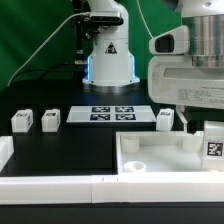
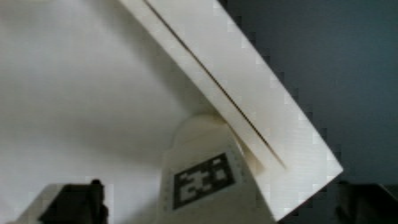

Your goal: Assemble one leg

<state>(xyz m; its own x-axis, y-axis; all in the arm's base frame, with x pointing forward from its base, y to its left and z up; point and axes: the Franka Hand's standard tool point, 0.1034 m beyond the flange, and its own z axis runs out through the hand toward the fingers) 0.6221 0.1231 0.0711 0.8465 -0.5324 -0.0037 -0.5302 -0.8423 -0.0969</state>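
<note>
The large white panel (image 1: 160, 158) lies at the exterior view's right front. One leg (image 1: 212, 146), a small white post with a tag, stands at the panel's right corner. My gripper (image 1: 200, 128) hangs right above that leg. In the wrist view the leg (image 2: 210, 172) sits between my two dark fingers (image 2: 71, 205), next to the panel's raised rim (image 2: 231, 85). The jaws stand wide apart and do not touch the leg, so my gripper (image 2: 214, 212) is open. Three more legs lie on the black table (image 1: 22, 121), (image 1: 50, 119), (image 1: 165, 119).
The marker board (image 1: 112, 112) lies at the table's middle back, in front of the robot base (image 1: 108, 55). A white raised border (image 1: 50, 186) runs along the front and the exterior view's left edge.
</note>
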